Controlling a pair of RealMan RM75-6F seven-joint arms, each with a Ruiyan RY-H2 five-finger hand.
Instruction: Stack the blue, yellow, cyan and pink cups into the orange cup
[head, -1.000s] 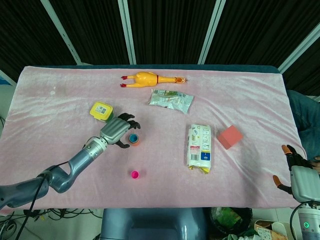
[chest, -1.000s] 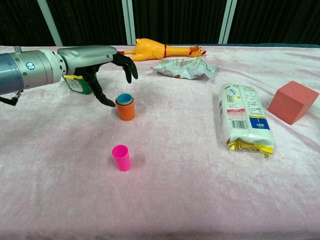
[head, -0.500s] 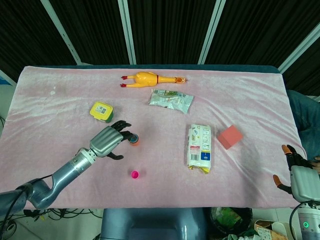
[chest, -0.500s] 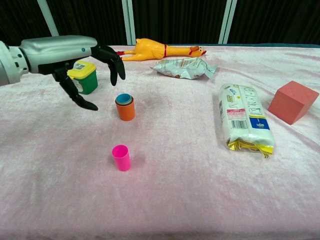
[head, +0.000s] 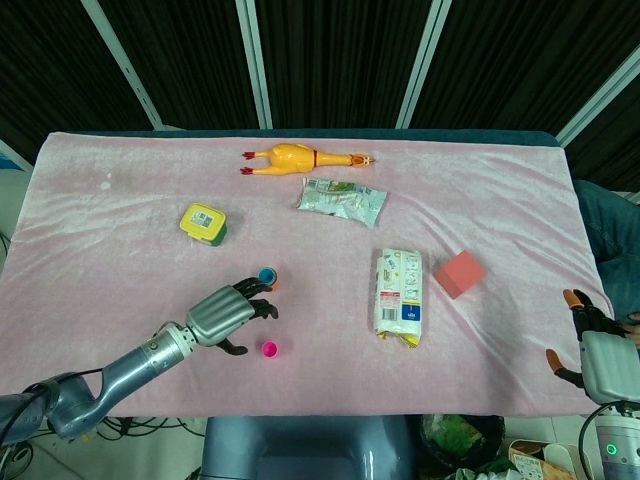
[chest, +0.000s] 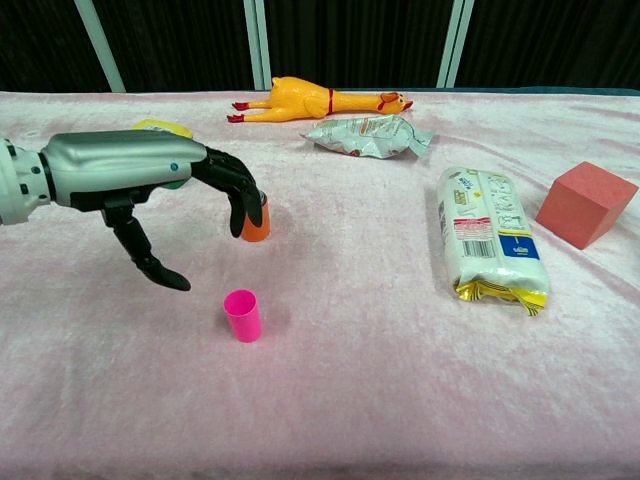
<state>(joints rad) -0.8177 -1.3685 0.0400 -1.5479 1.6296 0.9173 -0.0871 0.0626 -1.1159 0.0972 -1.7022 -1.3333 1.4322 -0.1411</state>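
Note:
The orange cup (head: 268, 277) (chest: 257, 220) stands upright on the pink cloth with other cups nested inside; a blue rim shows at its top in the head view. The pink cup (head: 269, 349) (chest: 241, 315) stands alone nearer the front edge. My left hand (head: 228, 314) (chest: 150, 190) hovers open between the two cups, to the left of the pink cup, its fingers spread and pointing down, holding nothing. In the chest view its fingertips (chest: 238, 222) cover part of the orange cup. My right hand (head: 598, 358) rests off the table's right front corner, fingers apart.
A yellow-lidded green tub (head: 204, 223) sits behind the left hand. A rubber chicken (head: 300, 158), a foil snack bag (head: 342, 199), a white packet (head: 400, 293) and a red block (head: 459, 273) lie farther back and right.
My left hand has drawn away from the orange stack, moving toward the front of the table, ending beside the pink cup. The cups have not moved.

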